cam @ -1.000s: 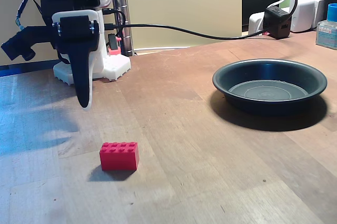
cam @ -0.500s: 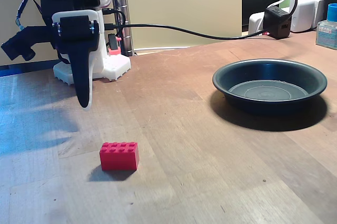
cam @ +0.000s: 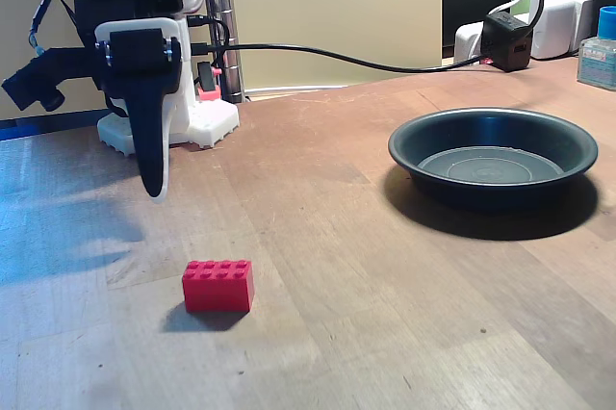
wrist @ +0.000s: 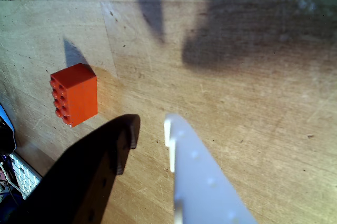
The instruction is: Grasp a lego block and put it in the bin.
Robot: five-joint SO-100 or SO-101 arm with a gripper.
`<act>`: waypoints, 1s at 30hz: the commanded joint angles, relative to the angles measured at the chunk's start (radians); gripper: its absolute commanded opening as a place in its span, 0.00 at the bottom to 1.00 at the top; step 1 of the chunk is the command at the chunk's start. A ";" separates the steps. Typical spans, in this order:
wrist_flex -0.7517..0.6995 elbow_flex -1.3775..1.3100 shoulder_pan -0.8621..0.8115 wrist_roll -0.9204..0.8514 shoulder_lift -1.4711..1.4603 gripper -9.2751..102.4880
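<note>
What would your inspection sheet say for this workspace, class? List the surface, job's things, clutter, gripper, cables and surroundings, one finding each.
Surface: bare wooden table, scuffed, with shadows.
Job's things: small red studded plastic brick lies on the wood, untouched; wide, shallow dark metal pan stands empty, to its right in the fixed view.
Clutter: black cube-shaped power adapter and blue-capped clear bottle at the far edge.
Gripper: two-finger gripper hangs above the table, open, holding nothing; the brick lies beside it, not between the fingers.
Cables: black cable runs from the arm to the adapter.
Surroundings: beige wall behind; white robot base.
</note>
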State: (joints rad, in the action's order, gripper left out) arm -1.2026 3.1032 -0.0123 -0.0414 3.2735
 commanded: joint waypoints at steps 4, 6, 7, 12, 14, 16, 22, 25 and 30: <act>0.008 0.011 0.005 -0.038 0.032 0.08; 0.000 -0.035 -0.006 -0.077 0.031 0.08; -0.002 -0.058 -0.009 -0.091 0.029 0.08; -0.002 -0.117 -0.008 -0.098 0.006 0.08; -0.002 -0.164 -0.006 -0.098 -0.060 0.08; -0.009 -0.235 -0.006 -0.098 -0.166 0.08; -0.150 -0.563 0.003 -0.098 -0.528 0.08; -0.219 -0.727 0.032 -0.098 -0.680 0.08; -0.270 -0.977 0.098 -0.084 -0.905 0.08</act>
State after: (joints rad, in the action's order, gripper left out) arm -1.4588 2.2780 0.0721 -0.1304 2.4467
